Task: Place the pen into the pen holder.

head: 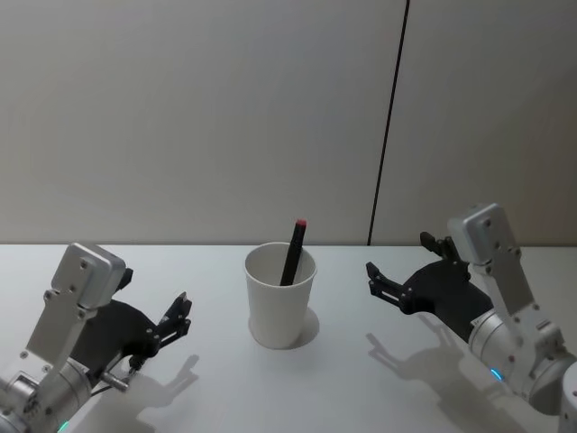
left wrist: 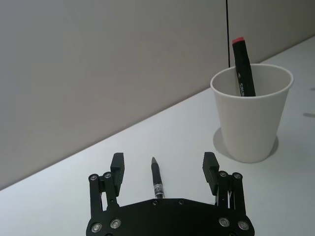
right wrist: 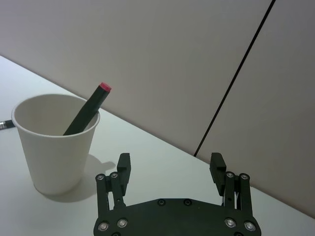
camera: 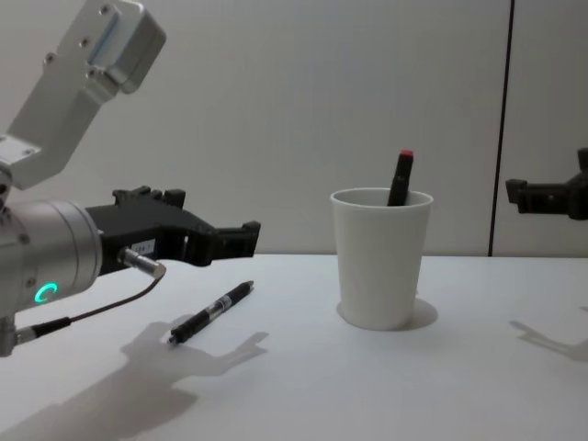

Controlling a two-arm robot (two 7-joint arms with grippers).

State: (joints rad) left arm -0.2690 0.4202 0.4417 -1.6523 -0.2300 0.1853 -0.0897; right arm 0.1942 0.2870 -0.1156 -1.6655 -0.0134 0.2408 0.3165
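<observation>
A marker (head: 293,248) already stands in the pen holder (head: 280,311); the pen (camera: 210,313) lies ungrasped below the open left jaws, right jaws likewise open.

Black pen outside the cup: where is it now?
Chest view: the black pen lies flat on the table, on the robot's left, below the open left tool, apart from the pen holder.

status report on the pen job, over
Left gripper open, hovering over loose pen on table. Right gripper open, empty, right of pen holder. Red-capped marker leans inside holder.
</observation>
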